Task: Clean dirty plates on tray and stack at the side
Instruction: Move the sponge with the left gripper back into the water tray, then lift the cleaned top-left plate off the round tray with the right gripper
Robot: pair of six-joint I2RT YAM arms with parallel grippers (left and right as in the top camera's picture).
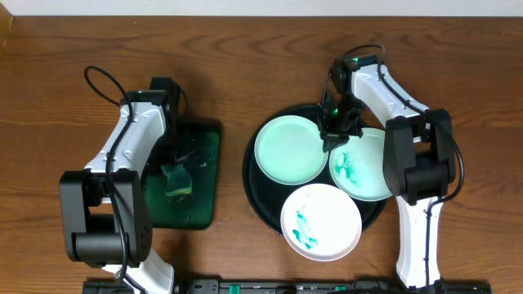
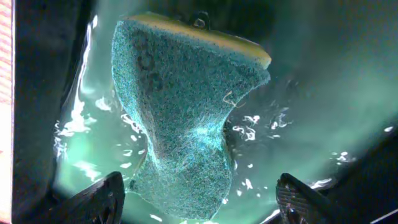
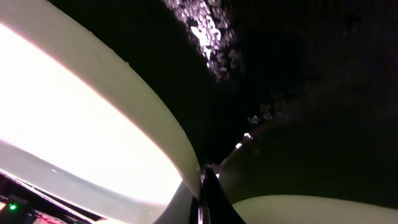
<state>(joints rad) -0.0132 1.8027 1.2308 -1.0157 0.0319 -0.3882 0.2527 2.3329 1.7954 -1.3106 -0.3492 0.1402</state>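
Left hand spread above wet sponge, fingertips cut off below, right hand pressed together between two plates, tray largely covered

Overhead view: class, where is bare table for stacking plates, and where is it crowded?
Bare wood: the far strip of table behind both trays, the narrow gap between the green tray and black tray, and the right edge beyond the right arm. Crowded: the black tray, filled by three plates.
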